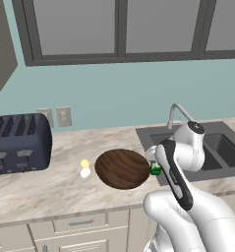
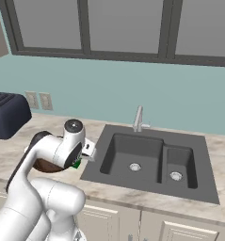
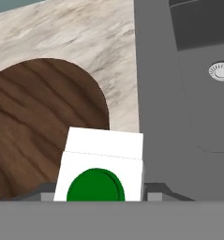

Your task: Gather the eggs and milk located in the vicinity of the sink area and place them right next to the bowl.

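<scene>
My gripper [image 3: 102,193] is shut on the milk [image 3: 104,159], a white carton with a green cap, and a finger shows on each side of it. In the hand view the carton sits over the counter strip between the brown wooden bowl [image 3: 33,126] and the sink [image 3: 188,93]. From the left base view, the milk's green [image 1: 155,170] peeks out beside the bowl's [image 1: 121,169] right rim, mostly hidden by my arm. Two eggs, one pale yellow [image 1: 84,163] and one white [image 1: 85,173], lie touching the counter just left of the bowl.
A dark blue toaster [image 1: 20,142] stands at the left against the wall. The sink's dark basin [image 2: 147,160] with its chrome faucet [image 2: 138,118] lies to the right. Marble counter [image 1: 50,189] stretches in front of the bowl to the front edge.
</scene>
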